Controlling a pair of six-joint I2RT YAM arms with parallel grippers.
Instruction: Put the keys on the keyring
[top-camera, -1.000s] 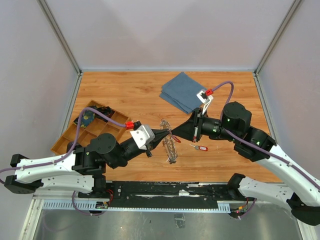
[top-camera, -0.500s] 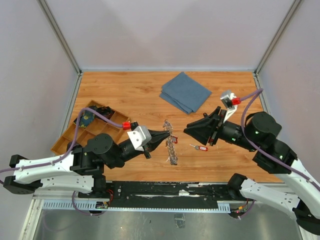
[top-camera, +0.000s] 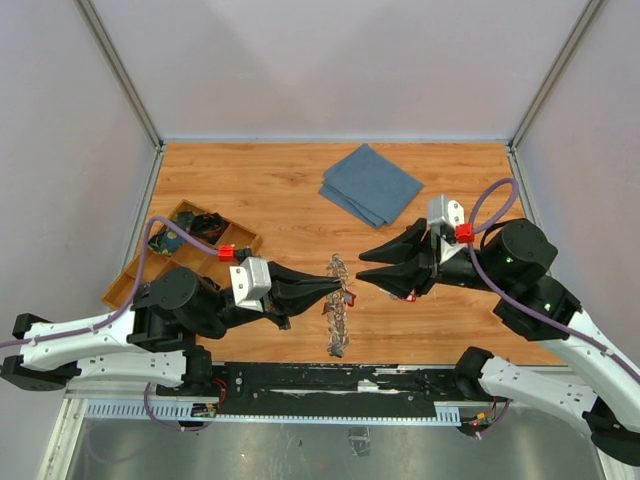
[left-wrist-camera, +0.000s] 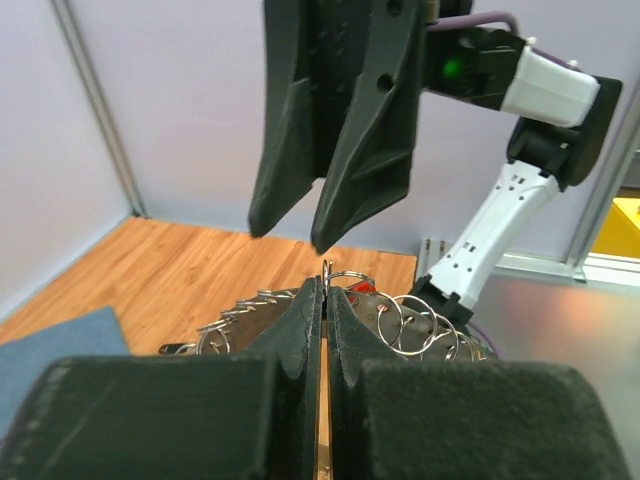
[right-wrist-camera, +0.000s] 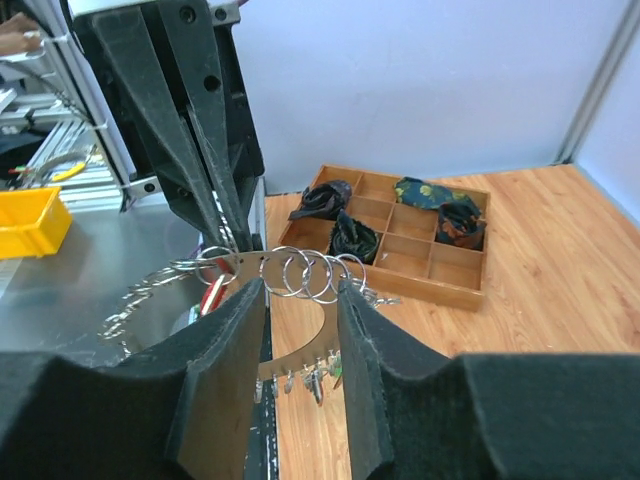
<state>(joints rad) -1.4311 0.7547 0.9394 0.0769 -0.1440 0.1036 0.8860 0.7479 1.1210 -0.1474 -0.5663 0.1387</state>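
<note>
Keyring (top-camera: 338, 318) stands on edge between the 2 grippers. In the top view I see it only as a thin jagged strip, long axis running 12 to 6 o'clock. Left gripper (top-camera: 338, 287) reaches in from 9 o'clock, pressed together on its upper rim. Right gripper (top-camera: 359, 268), at 3 o'clock, has its fingers apart; whether they touch the ring I cannot tell. 1 red key (top-camera: 350, 298) shows beside the ring; other keys are too small to make out.
</note>
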